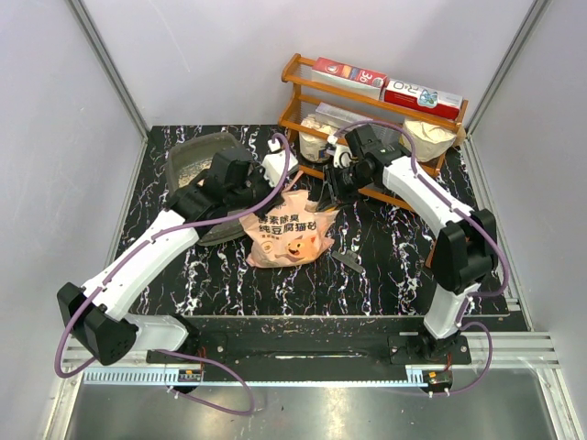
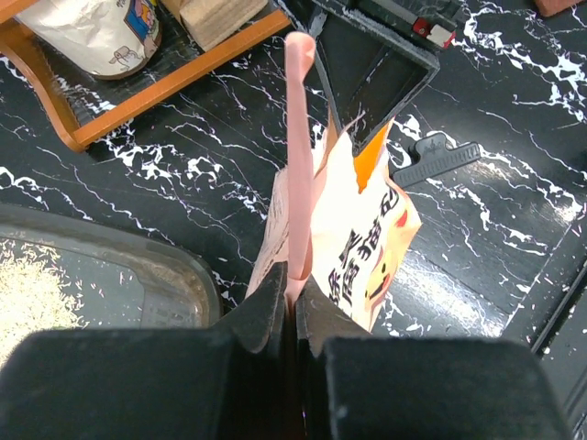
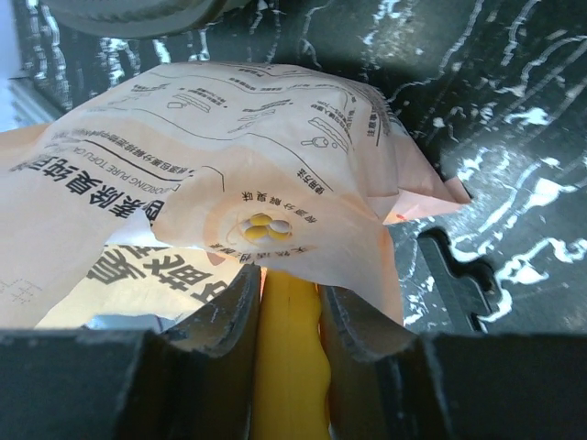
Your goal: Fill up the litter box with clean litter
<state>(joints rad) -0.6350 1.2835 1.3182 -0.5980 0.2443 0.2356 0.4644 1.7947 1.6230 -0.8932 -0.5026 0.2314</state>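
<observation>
Black marbled worktop (image 1: 385, 257); left hand (image 2: 292, 298) pinches pink bag (image 2: 362, 229) by top edge; right hand (image 3: 289, 293) clamps yellow scoop (image 3: 289, 367) at bag. Litter box (image 2: 138, 261) toward far-left corner, some clean litter (image 2: 27, 293) inside. Likely scooping step; next: carry loaded scoop level to box.

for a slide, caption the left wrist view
Left gripper pinching the pink bag, partly filled litter box beside it

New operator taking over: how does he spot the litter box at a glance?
Look at the black marbled table, back left corner, left of the wooden rack. The litter box is the shallow dark grey tray there, partly under the left arm, beside the pink bag. It is the only open tray, with pale granules inside.
</observation>
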